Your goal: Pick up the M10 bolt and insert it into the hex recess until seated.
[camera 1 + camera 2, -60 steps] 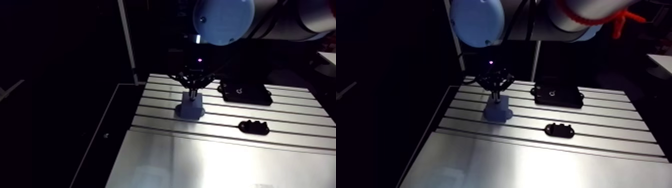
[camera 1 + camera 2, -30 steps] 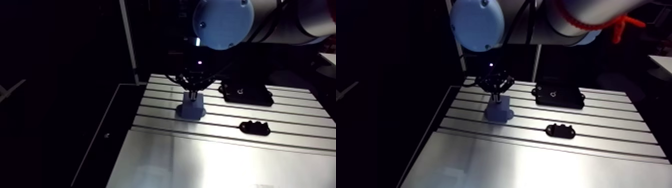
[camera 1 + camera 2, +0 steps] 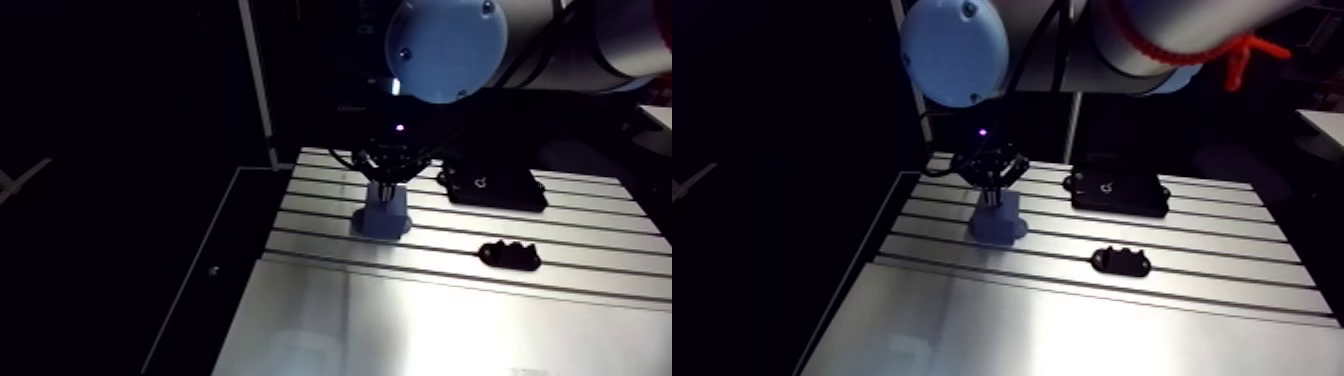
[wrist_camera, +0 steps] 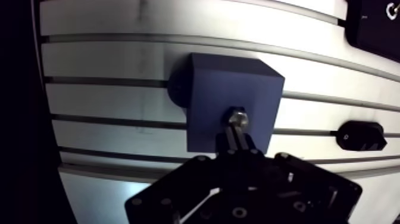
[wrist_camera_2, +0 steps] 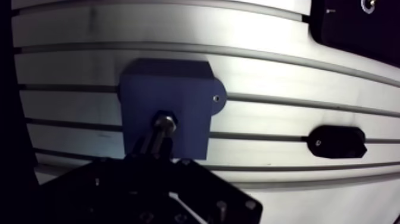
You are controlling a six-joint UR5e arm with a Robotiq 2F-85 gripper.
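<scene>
gripper (image 4: 238, 149) clamped on m10 bolt (image 4: 236, 118), its end at top of blue block (image 4: 220, 83), slotted table (image 4: 113, 65)

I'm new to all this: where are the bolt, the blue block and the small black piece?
bolt (image 4: 236, 117): wrist view, its shiny end.
blue block (image 4: 229, 83): wrist view, broad face.
small black piece (image 4: 361, 135): wrist view, its middle.

The steel M10 bolt (image 4: 236, 118) hangs upright, its shank clamped in the gripper (image 4: 237, 145) and its hex head meeting the top face of the blue block (image 4: 221, 80). The recess is hidden.
</scene>
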